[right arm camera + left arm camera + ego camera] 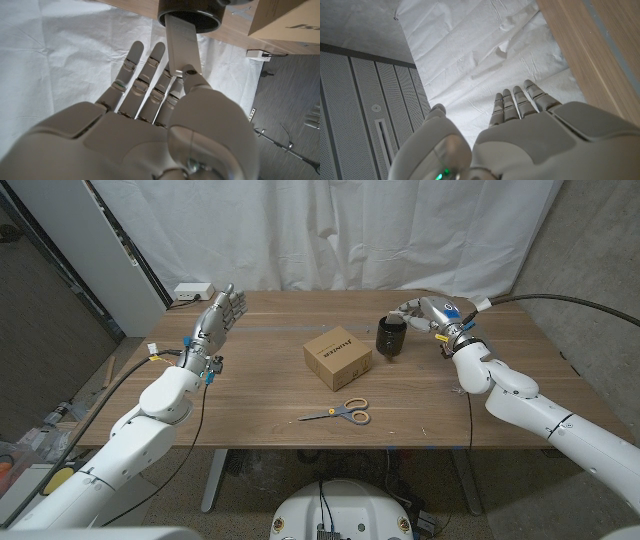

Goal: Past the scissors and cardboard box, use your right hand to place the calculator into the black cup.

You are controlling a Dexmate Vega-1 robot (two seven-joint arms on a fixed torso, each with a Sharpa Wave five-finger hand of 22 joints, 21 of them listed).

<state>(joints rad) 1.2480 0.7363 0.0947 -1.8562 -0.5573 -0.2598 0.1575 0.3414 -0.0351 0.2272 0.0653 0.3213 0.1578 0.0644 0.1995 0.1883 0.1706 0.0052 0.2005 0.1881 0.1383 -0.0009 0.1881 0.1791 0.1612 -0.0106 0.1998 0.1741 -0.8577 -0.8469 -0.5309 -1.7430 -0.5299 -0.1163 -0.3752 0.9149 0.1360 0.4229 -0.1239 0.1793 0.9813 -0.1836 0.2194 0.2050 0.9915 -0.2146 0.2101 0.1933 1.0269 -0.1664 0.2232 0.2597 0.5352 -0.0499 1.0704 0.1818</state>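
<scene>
Upper right of centre in the head view, the right hand (425, 311) pinches the flat grey calculator (182, 42) — one end inside the round black cup (390, 337); left hand (218, 315) open, fingers apart.

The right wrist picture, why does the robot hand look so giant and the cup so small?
In the right wrist view the camera sits just behind the right hand, so it looms large and soft-edged, while the black cup is farther off. In the head view both look ordinary in size, evenly lit.

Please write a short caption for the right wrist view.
Right hand holds the calculator, its far end inside the black cup.
</scene>
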